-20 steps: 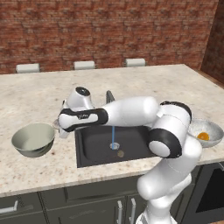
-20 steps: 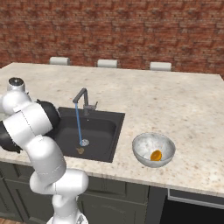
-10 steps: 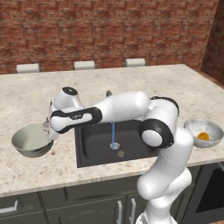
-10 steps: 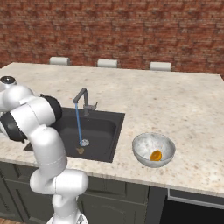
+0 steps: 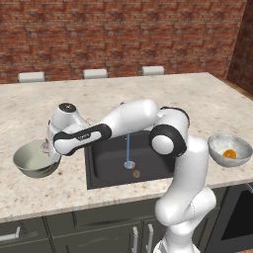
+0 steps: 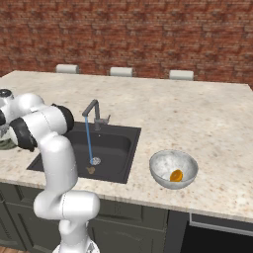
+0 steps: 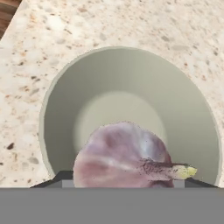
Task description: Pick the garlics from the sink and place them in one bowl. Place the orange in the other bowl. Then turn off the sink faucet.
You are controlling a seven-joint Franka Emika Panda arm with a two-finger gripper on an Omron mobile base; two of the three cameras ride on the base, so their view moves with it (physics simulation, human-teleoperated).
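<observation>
My gripper (image 5: 49, 147) hangs over the plain green-grey bowl (image 5: 32, 160), shut on the pinkish-white garlic (image 7: 124, 158). In the hand view that garlic sits close in front, covering the fingertips, with the bowl's (image 7: 131, 78) bare inside right below it. The brown garlic (image 5: 136, 173) lies on the floor of the dark sink (image 5: 108, 170), beside the drain ring (image 5: 129, 165). The orange (image 5: 229, 153) rests in the mottled whitish bowl (image 5: 221, 143) right of the sink, seen in the right base view too: orange (image 6: 176, 175), bowl (image 6: 163, 165). The sink faucet (image 6: 94, 111) pours a thin water stream (image 6: 89, 141).
Speckled stone counter (image 5: 188, 94) runs all around the sink, with a brick wall behind. Three pale stool tops (image 5: 95, 73) line the far edge. My white arm (image 5: 133, 116) spans the sink's back left corner. Dark cabinet fronts (image 5: 99, 232) lie below the counter.
The arm has swung left from the sink's edge, carrying the pinkish garlic over the green-grey bowl. Water keeps running; the orange and brown garlic have not moved.
</observation>
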